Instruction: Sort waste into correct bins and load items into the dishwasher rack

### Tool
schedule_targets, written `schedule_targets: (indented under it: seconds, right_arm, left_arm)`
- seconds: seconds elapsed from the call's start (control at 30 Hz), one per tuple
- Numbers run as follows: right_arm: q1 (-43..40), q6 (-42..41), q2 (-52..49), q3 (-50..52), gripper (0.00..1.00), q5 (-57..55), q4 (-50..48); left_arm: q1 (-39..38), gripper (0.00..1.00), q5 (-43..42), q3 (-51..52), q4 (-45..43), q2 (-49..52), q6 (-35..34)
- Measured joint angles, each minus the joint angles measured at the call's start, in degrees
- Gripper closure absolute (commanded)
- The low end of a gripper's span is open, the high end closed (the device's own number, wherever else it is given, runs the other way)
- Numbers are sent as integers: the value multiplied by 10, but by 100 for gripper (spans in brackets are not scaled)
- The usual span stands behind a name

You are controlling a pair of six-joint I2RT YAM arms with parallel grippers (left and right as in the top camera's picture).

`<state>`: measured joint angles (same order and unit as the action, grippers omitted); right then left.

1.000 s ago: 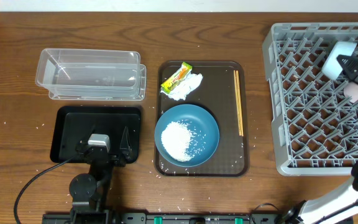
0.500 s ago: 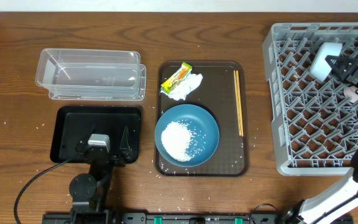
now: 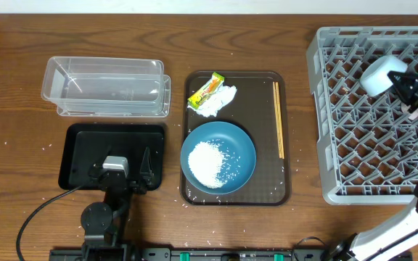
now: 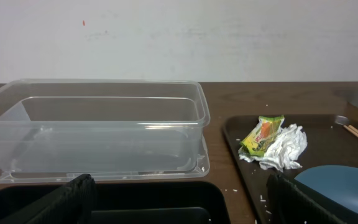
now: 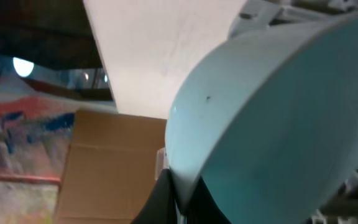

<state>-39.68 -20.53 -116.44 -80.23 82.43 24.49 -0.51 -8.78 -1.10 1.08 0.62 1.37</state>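
Jaws of right gripper (image 3: 396,80) narrow, pinching rim of light blue bowl (image 3: 377,75), held tilted on edge over far part of dishwasher rack (image 3: 319,123), near far right corner of worktop; contact with rack unclear. Jaws of left gripper (image 3: 121,168) wide, holding nothing, above black tray (image 3: 78,141) toward near left corner. Bowl looks light, stiff, smooth, so likely slippery and chippable; rim pinch seems right hold. Next move probably calls for gentle lowering between lattice ribs before release
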Motion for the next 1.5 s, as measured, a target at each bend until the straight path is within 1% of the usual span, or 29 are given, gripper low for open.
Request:
schedule_targets:
  seconds: [0.07,0.13,0.2,0.23,0.27,0.3,0.33,0.37,0.4,0.57,0.7,0.77,0.83,0.87,0.9,0.97,1.07,1.17,1.33,1.5]
  right_arm:
    - [-4,12,6,-1,96,-12,31]
    - [-8,21,17,-2,91,-33,58]
    - [-12,21,34,-1,75,-70,89]
    - [-17,20,45,1,66,-100,104]
    - [-21,20,53,3,53,-123,113]
    - [-25,21,62,5,30,-145,122]
    - [-28,20,71,6,10,-168,130]
    - [-30,21,83,7,1,-191,139]
    - [-31,21,97,8,1,-212,149]
    - [-32,20,178,9,1,-309,186]
    - [-32,21,243,9,1,-362,195]
    - [-32,21,269,9,6,-381,195]
    - [-31,23,295,9,22,-402,198]
    - [-30,24,303,9,34,-410,198]
    - [-24,23,313,9,50,-430,199]
    - [-8,24,322,9,71,-466,199]
    - [30,24,321,9,92,-537,200]
    - [70,23,308,9,99,-590,192]
    - [129,12,254,9,99,-672,180]
    - [139,5,194,9,99,-717,149]
  left_arm:
    - [0,9,0,0,0,0,0]
    - [0,9,0,0,0,0,0]
    - [0,9,0,0,0,0,0]
    - [0,9,0,0,0,0,0]
    - [0,9,0,0,0,0,0]
    - [0,9,0,0,0,0,0]
    - [0,9,0,0,0,0,0]
    - [0,9,0,0,0,0,0]
    - [0,9,0,0,0,0,0]
    - [0,9,0,0,0,0,0]
    - [0,9,0,0,0,0,0]
    - [0,9,0,0,0,0,0]
    - [0,9,0,0,0,0,0]
    - [0,9,0,0,0,0,0]
    - [0,9,0,0,0,0,0]
    - [0,9,0,0,0,0,0]
    - [0,9,0,0,0,0,0]
    - [0,9,0,0,0,0,0]
    - [0,9,0,0,0,0,0]
    - [0,9,0,0,0,0,0]
